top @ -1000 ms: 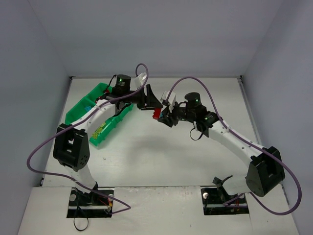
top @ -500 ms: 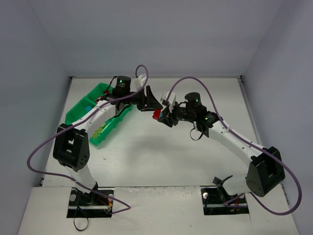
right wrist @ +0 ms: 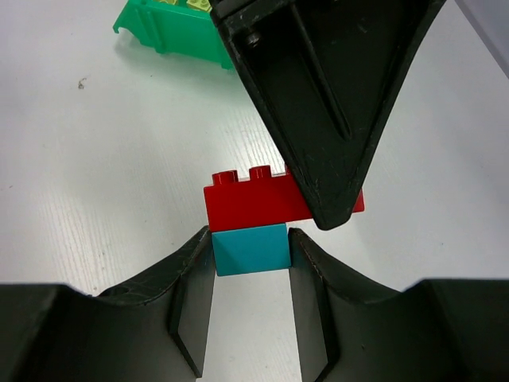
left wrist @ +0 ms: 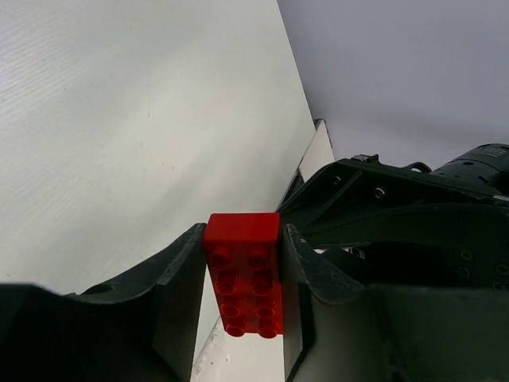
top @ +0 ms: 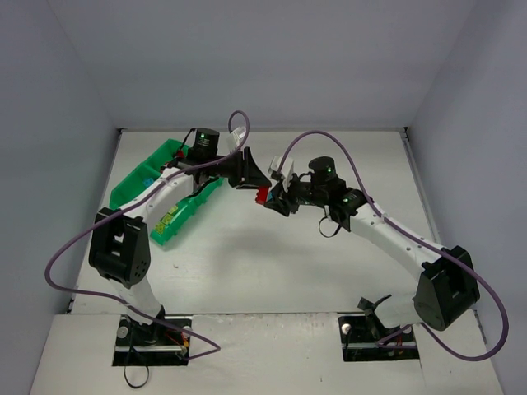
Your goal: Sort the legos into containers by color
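Two bricks, joined one to the other, hang between my two claws over the middle of the tabletop [top: 329, 271]. My left claw [left wrist: 242, 231] pinches the one red brick [right wrist: 254, 203] by its sides, and my right claw [right wrist: 250, 239] clamps the one cyan brick [right wrist: 248, 253]. The single green tray [top: 132, 194] lies at far left, where my left arm [top: 169, 188] crosses it and hides part of it.
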Available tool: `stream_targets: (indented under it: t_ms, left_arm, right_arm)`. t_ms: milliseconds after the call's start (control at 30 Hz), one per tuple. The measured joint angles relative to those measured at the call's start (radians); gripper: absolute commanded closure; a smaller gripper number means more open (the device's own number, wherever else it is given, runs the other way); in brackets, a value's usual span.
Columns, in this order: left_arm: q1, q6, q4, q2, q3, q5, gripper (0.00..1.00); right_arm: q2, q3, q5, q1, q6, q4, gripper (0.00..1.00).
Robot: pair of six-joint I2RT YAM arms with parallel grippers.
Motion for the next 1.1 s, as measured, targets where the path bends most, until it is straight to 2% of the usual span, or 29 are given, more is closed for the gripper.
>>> stream_targets:
  t_ms: [167, 467, 567, 733, 933, 1033, 1100]
  left_arm:
    - [0.035, 0.063, -0.082, 0.000, 0.034, 0.021, 1.00]
    - [0.173, 0.209, -0.272, 0.001, 0.155, 0.014, 0.97]
    - [0.241, 0.240, -0.327, 0.001, 0.175, -0.117, 0.96]
    - [0.356, 0.283, -0.357, 0.007, 0.219, -0.499, 0.96]
    - [0.402, 0.373, -0.336, 0.117, 0.338, -0.830, 0.90]
    - [0.399, 0.417, -0.317, 0.198, 0.385, -0.919, 0.81]
    - [0.403, 0.442, -0.312, 0.252, 0.407, -0.964, 0.70]
  right_arm:
    - [0.000, -0.027, 0.008, -0.009, -0.002, 0.017, 1.00]
    - [-0.001, -0.064, 0.037, -0.058, -0.006, 0.000, 1.00]
    - [-0.002, -0.064, 0.044, -0.058, -0.006, -0.001, 1.00]
    - [-0.002, -0.064, 0.046, -0.058, -0.005, -0.001, 1.00]
    - [-0.007, -0.064, 0.045, -0.058, 0.000, -0.002, 1.00]
    - [-0.008, -0.064, 0.045, -0.058, 0.002, -0.002, 1.00]
    - [-0.008, -0.064, 0.044, -0.058, 0.002, -0.002, 1.00]
